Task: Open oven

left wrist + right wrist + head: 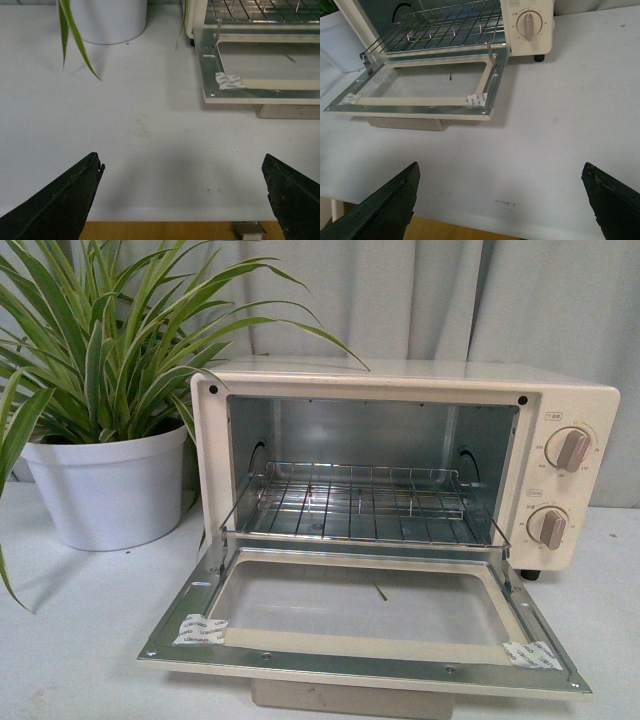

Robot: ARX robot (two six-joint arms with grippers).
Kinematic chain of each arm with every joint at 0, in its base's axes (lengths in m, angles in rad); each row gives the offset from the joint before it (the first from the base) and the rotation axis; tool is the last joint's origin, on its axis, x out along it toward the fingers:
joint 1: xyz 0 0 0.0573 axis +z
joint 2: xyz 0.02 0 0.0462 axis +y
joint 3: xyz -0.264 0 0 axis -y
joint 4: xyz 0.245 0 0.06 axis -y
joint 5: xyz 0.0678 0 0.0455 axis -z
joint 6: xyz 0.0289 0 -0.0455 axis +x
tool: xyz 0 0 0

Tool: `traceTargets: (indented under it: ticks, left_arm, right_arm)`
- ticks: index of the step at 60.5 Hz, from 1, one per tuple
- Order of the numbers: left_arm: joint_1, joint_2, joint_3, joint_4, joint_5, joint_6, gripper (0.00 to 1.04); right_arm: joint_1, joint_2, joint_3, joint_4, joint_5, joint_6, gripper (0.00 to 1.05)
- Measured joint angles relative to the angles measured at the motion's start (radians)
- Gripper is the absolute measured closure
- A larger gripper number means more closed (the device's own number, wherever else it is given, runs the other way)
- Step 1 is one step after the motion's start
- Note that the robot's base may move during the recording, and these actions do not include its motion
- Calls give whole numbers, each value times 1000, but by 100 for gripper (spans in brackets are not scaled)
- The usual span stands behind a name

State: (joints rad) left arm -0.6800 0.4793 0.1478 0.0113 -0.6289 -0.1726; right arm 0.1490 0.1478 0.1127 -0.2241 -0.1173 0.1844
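The cream-white oven (pixel 400 380) stands on the white table with its glass-windowed door (pixel 365 610) folded fully down and flat toward me. The wire rack (pixel 355 502) shows inside, and two round knobs (pixel 570 450) sit on its right panel. The handle shows under the door. Neither arm shows in the front view. My left gripper (pixel 182 167) is open and empty above the table's near edge, short of the door's left corner (pixel 212 92). My right gripper (pixel 500 172) is open and empty, short of the door's right corner (pixel 487 112).
A spider plant in a white pot (pixel 105 485) stands left of the oven; its leaves (pixel 75 45) hang into the left wrist view. The table's front edge (pixel 165 217) runs just under both grippers. Grey curtains hang behind.
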Motion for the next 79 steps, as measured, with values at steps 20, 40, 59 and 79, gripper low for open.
traceTargets:
  ticks: [20, 40, 59, 79]
  left_arm:
    - [87, -185, -50, -114, 46, -50, 7]
    - [235, -364, -135, 102, 206, 118, 39]
    - [491, -457, -135, 8, 449, 161, 101]
    - [675, -476, -135, -11, 625, 165, 101]
  right_arm:
    - [-72, -29, -33, 16, -61, 23, 9]
    - [-123, -144, -105, 222, 117, -143, 44]
    - [-146, -144, -106, 221, 119, -180, 103]
    - [-146, -144, -106, 221, 119, -181, 104]
